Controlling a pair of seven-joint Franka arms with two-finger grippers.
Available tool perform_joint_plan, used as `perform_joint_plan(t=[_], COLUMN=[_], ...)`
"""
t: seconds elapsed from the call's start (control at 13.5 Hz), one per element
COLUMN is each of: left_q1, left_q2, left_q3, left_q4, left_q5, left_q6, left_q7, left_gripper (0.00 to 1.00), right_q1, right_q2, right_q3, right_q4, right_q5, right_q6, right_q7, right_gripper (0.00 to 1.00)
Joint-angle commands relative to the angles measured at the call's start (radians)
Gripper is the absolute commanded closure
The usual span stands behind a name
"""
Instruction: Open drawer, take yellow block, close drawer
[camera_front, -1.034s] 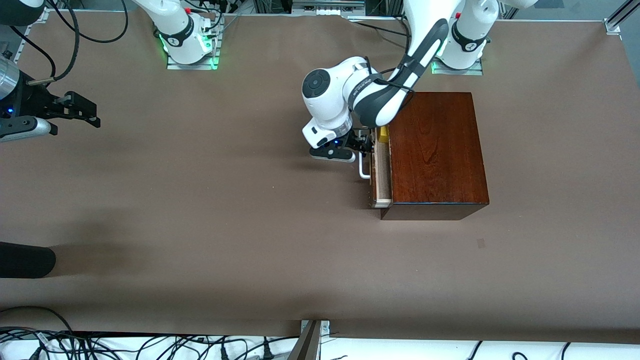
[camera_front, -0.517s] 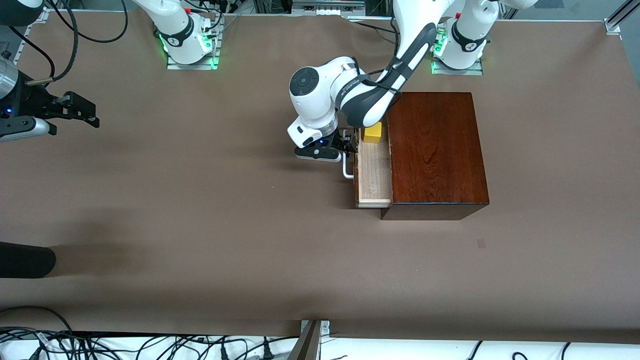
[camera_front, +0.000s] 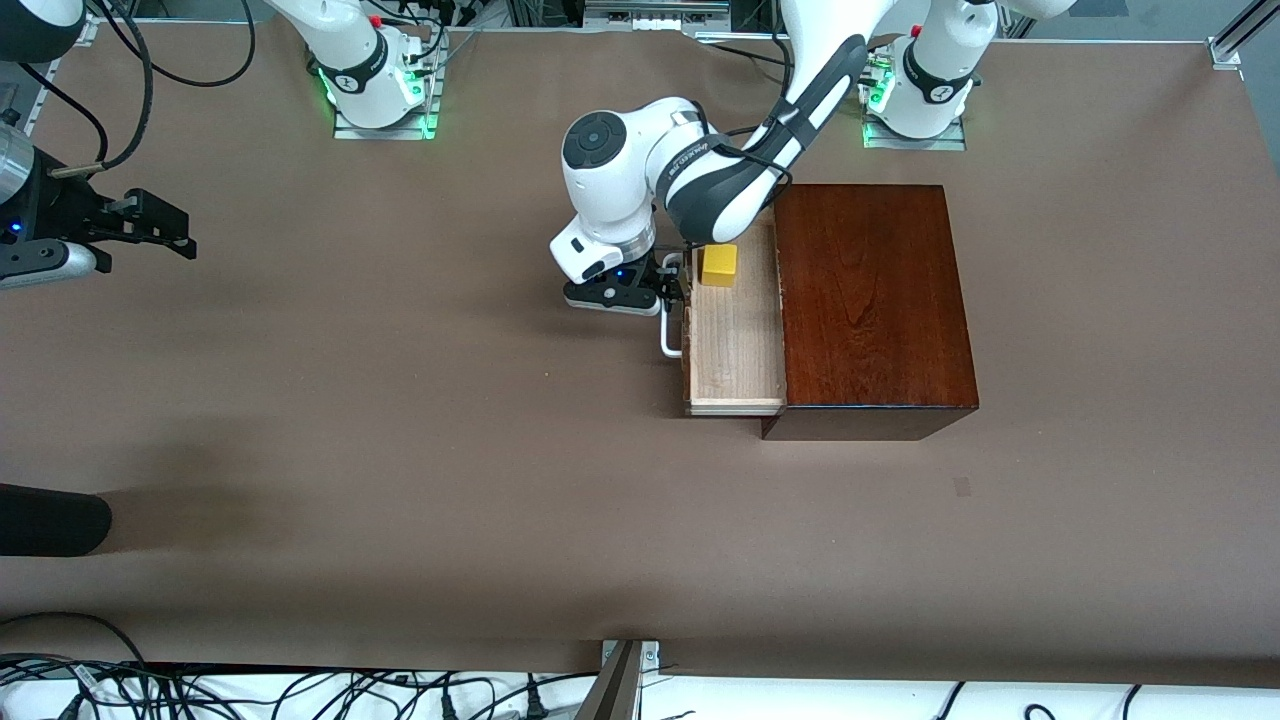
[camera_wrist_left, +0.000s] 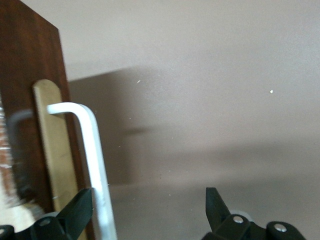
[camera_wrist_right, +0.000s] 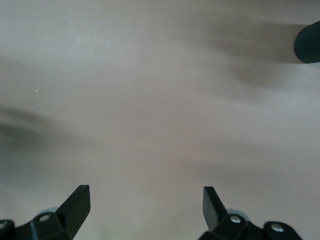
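Observation:
The drawer (camera_front: 735, 345) stands pulled out of the dark reddish-brown box (camera_front: 870, 300), with its pale wood floor showing. The yellow block (camera_front: 719, 265) sits in the drawer at the end farther from the front camera, partly under the left arm's wrist. My left gripper (camera_front: 672, 288) is open at the white handle (camera_front: 668, 335). In the left wrist view one finger (camera_wrist_left: 80, 207) sits between the handle bar (camera_wrist_left: 95, 150) and the drawer front (camera_wrist_left: 30, 100), and the other finger is well apart from them. My right gripper (camera_front: 165, 232) waits open and empty over bare table at the right arm's end.
A dark rounded object (camera_front: 50, 520) lies at the table's edge at the right arm's end, nearer the front camera; it also shows in the right wrist view (camera_wrist_right: 307, 42). Cables lie along the table's front edge. The arms' bases stand along the back.
The left gripper has moved toward the right arm's end with a finger hooked on the handle. The drawer has slid farther out, and more of the yellow block shows. The right arm has barely moved.

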Motion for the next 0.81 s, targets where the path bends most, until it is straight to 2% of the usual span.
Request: perform_joint_plan(t=[0.0,0.07,0.3,0.52,0.74], left_q1=[0.003,0.009,0.127,0.282,0.469], left_q2=[-0.074,-0.1,-0.197,-0.283,-0.326], left_q3=[-0.001,0.005,-0.001,0.002,0.001], left_q4=[0.019,0.019,0.019,0.019,0.018], left_q5=[-0.035,-0.059,-0.111,-0.141,-0.152], left_q6=[-0.111,-0.139,-0.251,-0.335,-0.395], left_q7=[0.074,0.094,0.253,0.421,0.51], left_gripper=[0.0,0.0,0.0,0.0,0.0], right_q1=[-0.011,-0.012,-0.011,-0.005,0.033], right_q2=[0.009,0.009,0.009,0.007,0.013], right_q3=[0.002,0.002,0.004,0.012,0.016], right_q4=[0.019,0.019,0.021,0.021,0.025], right_q5=[0.013,0.013,0.013,0.023,0.08], right_q6=[-0.004,-0.004,-0.004,-0.011,-0.005], right_q7=[0.011,0.011,0.013,0.011,-0.005], right_gripper=[0.0,0.0,0.0,0.0,0.0])
